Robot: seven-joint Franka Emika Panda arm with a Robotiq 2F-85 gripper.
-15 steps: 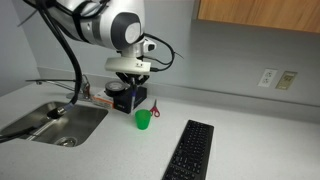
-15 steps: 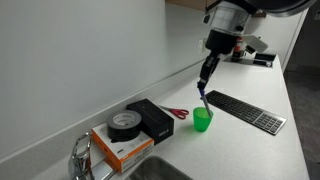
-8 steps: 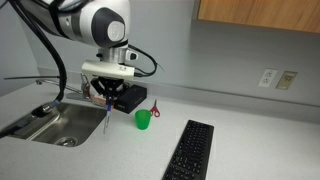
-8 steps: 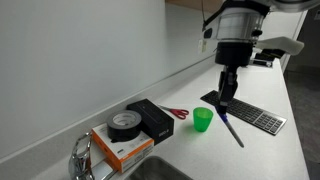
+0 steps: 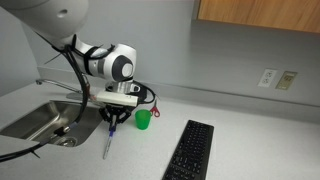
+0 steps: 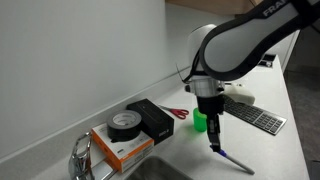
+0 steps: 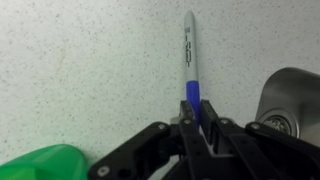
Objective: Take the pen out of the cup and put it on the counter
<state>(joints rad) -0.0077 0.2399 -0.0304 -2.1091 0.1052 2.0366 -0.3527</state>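
Speckled counter (image 7: 80, 60) texture shows only in the wrist view, end effector (image 7: 197, 118) clamped on the pen (image 7: 188, 50).

Black keyboard (image 5: 188, 150); red-handled scissors (image 6: 178, 113) beside black box (image 6: 155, 120); tape roll (image 6: 124, 123) atop orange box (image 6: 125, 150).

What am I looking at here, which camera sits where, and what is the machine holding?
This is a single robot arm with a two-fingered claw at its end. Two pictures come from cameras standing outside the robot. The third comes from a camera on its wrist, looking along the claw. The claw is shut on the pen, held slanted low over the counter; whether the tip touches, I cannot tell. Nearby are the green cup, a black keyboard and a steel sink. An exterior view also shows red-handled scissors and a roll of tape on a box.
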